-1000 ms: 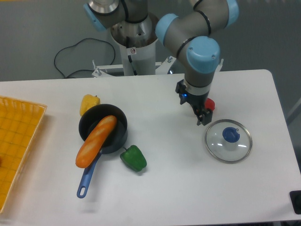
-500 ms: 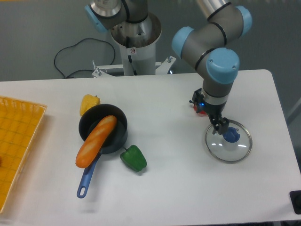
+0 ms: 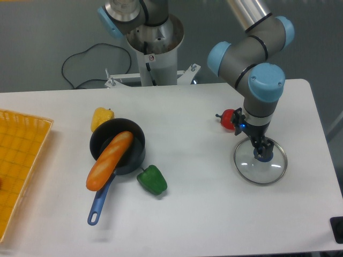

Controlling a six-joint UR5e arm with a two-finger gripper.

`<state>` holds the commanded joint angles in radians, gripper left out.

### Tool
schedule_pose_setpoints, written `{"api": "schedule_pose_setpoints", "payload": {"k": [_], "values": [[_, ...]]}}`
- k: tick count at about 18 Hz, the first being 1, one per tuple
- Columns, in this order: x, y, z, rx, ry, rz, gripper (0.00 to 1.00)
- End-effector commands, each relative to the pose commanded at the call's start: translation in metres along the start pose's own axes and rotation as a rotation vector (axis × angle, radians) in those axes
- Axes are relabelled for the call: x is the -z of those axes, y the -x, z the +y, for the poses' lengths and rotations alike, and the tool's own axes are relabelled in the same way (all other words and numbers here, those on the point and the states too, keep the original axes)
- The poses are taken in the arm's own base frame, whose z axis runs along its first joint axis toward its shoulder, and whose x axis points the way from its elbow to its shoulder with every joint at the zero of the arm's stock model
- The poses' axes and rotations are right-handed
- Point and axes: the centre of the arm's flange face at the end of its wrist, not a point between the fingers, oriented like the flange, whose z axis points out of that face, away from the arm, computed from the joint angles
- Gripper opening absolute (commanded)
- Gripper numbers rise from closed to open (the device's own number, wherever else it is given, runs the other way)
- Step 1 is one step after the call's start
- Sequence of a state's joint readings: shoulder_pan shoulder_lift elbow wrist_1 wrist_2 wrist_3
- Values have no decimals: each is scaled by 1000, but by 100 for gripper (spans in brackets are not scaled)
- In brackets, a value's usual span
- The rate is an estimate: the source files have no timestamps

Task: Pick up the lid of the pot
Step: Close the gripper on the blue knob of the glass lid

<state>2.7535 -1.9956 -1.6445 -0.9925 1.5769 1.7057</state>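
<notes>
Over the upper part of the lid in the camera view is my gripper [image 3: 252, 135], its two fingers apart with no object visible between them. The transparent round pot lid [image 3: 247, 165] lies on the right side of the table. Its blue knob [image 3: 263, 156] is partly overlapped by the right fingertip, while the left fingertip appears up and left of the lid, by the red item. Whether either finger touches the lid or knob cannot be told from this angle.
A red vegetable [image 3: 226, 119] sits just left of the gripper. Leftward are a green pepper [image 3: 152, 180], a black pan [image 3: 138, 155] holding a long orange-brown loaf [image 3: 110, 161], and a yellow pepper [image 3: 101, 117]. A yellow crate [image 3: 24, 176] borders the left edge.
The gripper has moved right and somewhat down in the picture, from left of the lid to over its upper part. More of the red vegetable shows. The lid has not moved.
</notes>
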Motion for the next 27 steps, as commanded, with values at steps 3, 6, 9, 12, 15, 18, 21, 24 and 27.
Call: {"api": "schedule_pose_setpoints", "payload": {"k": [3,6,9,12,15,18,21,24,27], "values": [[-14,10,5,-3,4,-2,100],[-18,11,15,-9,4,2,100],[-23,15,26,-26,5,7,100],[-28,16,28,-31,4,13,100],[-31,19,29,-29,4,12,100],[-35,23,29,-29,4,13,100],[-45,27,30,-28,4,12,100],[-53,33,31,-25,7,-3,100],[-54,33,30,-20,7,-2,100]]}}
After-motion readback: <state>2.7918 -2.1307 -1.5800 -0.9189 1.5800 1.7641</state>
